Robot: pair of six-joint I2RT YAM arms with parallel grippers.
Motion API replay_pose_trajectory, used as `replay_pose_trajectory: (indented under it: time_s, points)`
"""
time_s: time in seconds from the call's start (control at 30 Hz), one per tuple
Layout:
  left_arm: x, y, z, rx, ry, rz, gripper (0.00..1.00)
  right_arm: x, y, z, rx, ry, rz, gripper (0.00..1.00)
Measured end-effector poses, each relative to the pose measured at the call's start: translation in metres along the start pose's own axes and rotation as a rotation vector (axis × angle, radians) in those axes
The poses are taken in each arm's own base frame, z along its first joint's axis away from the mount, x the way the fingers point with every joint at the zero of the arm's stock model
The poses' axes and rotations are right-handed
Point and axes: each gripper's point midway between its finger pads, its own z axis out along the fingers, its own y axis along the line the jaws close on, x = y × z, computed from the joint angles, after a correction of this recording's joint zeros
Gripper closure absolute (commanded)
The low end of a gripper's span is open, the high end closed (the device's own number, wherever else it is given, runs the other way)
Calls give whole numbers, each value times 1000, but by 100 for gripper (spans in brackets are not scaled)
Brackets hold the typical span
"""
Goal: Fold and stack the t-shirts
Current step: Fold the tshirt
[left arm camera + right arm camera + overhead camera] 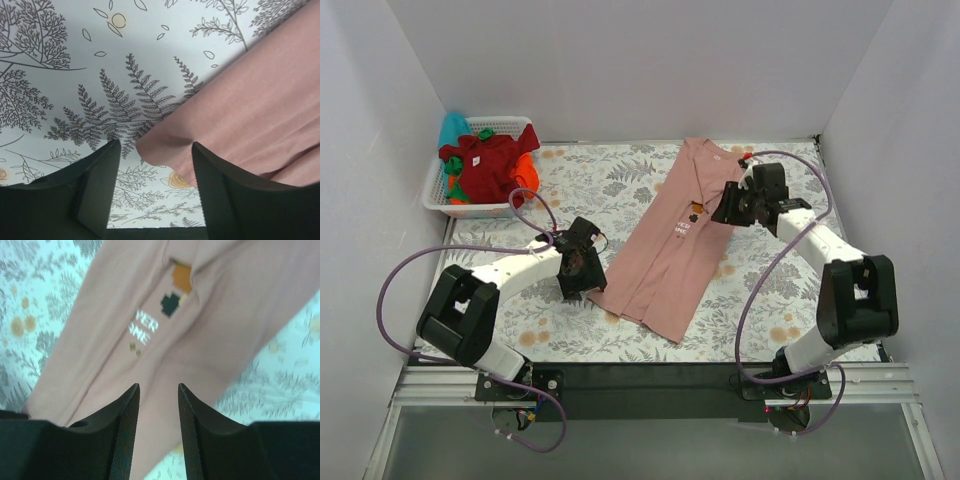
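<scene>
Pink t-shirt [670, 245] is lying partly folded; left end effector [155, 150] is straddling its edge, right end effector [158, 390] hovering, both released; other t-shirts [485, 165] are waiting in the basket [432, 195].

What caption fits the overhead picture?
The left gripper and right gripper flank a pink t-shirt on floral cloth; more shirts fill a white basket.

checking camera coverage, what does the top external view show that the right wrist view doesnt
Only top external: the white basket of other shirts, and most of the left gripper. Only right wrist: the chest print's letters close up, seen past the right gripper with its jaws apart. Both: the pink t-shirt on the floral cloth.
</scene>
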Motion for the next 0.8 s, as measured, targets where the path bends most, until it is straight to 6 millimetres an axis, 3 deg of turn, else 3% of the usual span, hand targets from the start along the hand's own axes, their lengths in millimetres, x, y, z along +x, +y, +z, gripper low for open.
replay_pose_trajectory:
  time_s: [0.1, 0.2, 0.23, 0.3, 0.33, 0.37, 0.53, 0.7, 0.8]
  points:
    - [3, 2, 7, -17, 16, -3, 57, 33, -3, -16, 3, 29, 27, 56]
    - [7, 2, 10, -6, 28, -5, 64, 59, -7, -27, 13, 57, 49, 55]
    - [10, 2, 12, -1, 34, -7, 72, 66, -8, -30, 16, 63, 53, 55]
    - [14, 0, 13, 16, 44, -12, 80, 77, -10, -35, 20, 68, 59, 55]
    - [17, -1, 13, 25, 51, -14, 97, 81, -11, -37, 21, 70, 62, 55]
    - [20, -3, 13, 37, 59, -20, 100, 85, -11, -39, 23, 72, 66, 56]
    - [45, -13, 8, 105, 121, -11, 100, 91, -17, -41, 50, 71, 77, 56]
    - [95, -7, -8, 133, 223, 33, 100, 88, -20, -39, 69, 70, 73, 56]
    - [122, 0, -21, 131, 287, 64, 96, 71, -17, -29, 60, 72, 54, 56]
